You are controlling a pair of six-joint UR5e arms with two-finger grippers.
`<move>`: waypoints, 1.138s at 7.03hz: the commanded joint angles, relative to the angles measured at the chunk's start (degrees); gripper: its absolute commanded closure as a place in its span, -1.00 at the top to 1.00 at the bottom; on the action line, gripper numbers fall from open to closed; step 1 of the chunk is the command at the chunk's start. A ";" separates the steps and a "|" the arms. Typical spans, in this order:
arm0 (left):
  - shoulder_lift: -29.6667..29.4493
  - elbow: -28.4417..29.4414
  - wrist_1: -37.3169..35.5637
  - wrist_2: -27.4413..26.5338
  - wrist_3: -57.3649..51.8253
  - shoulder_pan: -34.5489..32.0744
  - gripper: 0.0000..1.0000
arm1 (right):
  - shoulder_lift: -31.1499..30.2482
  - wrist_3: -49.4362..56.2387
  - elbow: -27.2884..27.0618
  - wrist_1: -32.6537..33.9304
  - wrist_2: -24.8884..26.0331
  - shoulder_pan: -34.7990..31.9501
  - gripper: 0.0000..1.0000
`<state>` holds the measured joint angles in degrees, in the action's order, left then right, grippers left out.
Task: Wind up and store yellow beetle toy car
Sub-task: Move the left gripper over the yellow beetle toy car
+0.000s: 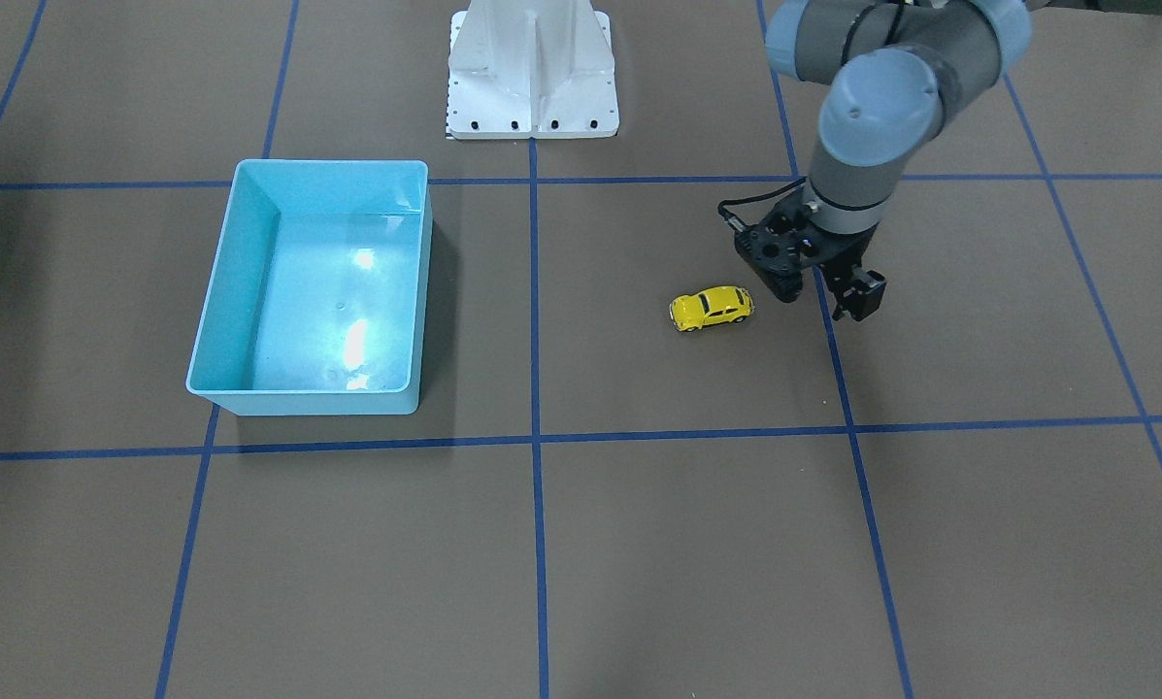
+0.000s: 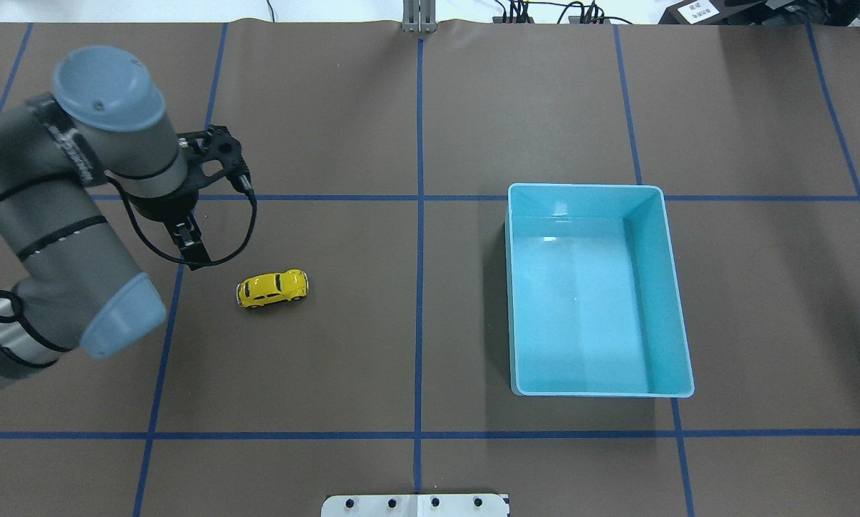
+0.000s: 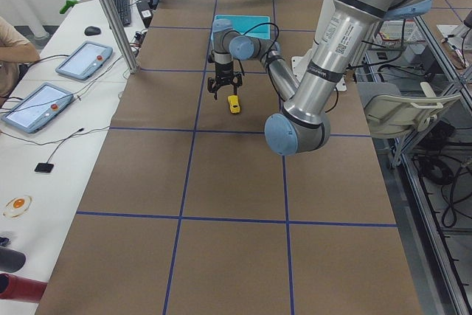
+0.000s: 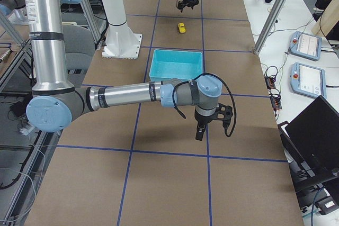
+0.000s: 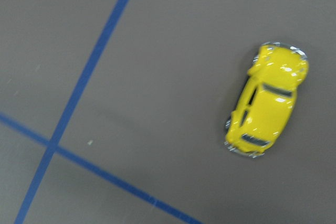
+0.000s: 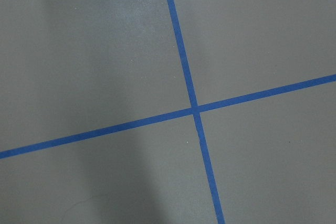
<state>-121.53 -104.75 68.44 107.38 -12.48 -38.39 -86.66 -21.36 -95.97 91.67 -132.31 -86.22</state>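
Overhead, the open, empty left hand point(image 1: 823, 297) hovers at ten o'clock of the yellow beetle toy car point(image 2: 272, 288); the right hand point(image 4: 199, 132) is open, out of the overhead view.

— What is the table covered with?
— A brown sheet point(image 2: 544, 108) is laid over it, and squares are marked on it with blue tape lines point(image 2: 419, 287).
— What is seen beside it?
— A white bench point(image 3: 22, 175) is set along one side, where tablets point(image 3: 83, 60), a mouse point(image 3: 92, 31) and cables are laid. A metal post point(image 3: 110, 12) is fixed at its edge. A pale chair point(image 3: 405, 105) is placed opposite.
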 commanded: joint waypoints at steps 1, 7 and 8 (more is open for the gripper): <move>-5.88 5.84 -2.51 -3.22 -8.03 2.18 1.00 | 0.00 0.00 -0.01 0.00 0.03 0.00 1.00; -15.64 15.01 -6.71 -10.01 -11.72 4.28 1.00 | 0.00 0.00 -0.01 0.09 -0.05 0.00 1.00; -15.92 14.49 -7.09 -5.12 -8.82 4.46 1.00 | 0.00 0.00 -0.01 0.00 -0.14 0.00 1.00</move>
<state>-136.47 -90.15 62.64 98.21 -24.27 -34.30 -86.66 -21.36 -95.98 91.71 -132.35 -86.22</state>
